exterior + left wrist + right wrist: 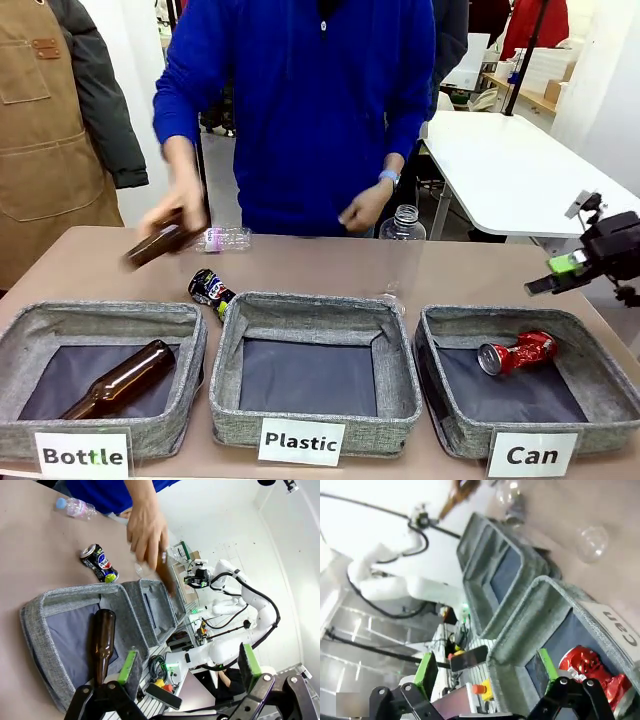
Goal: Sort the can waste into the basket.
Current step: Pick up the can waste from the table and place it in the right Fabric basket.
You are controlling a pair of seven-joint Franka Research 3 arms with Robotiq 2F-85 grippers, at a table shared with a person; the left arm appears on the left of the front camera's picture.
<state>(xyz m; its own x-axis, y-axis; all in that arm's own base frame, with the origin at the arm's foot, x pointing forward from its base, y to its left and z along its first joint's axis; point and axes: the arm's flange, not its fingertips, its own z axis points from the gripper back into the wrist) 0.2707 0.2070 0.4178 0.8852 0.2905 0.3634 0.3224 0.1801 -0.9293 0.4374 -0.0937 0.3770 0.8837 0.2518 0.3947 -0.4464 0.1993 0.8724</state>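
Inside the can basket (460, 440) lies the red can (517, 352). Far from it, the dark can (211, 289) sits on the table (330, 262). Your left jaws and right jaws are spread, empty. Probably grab that one next.

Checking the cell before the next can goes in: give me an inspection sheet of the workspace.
Surface: brown table, no spills seen.
Job's things: red can inside Can basket; dark can on the table, outside any basket.
Clutter: brown bottle in Bottle basket; second brown bottle in person's hand; clear bottle lying on table.
Grippers: left gripper and right gripper, jaws open, empty.
Cables: black cable along right arm, off the table.
Surroundings: white table behind person.
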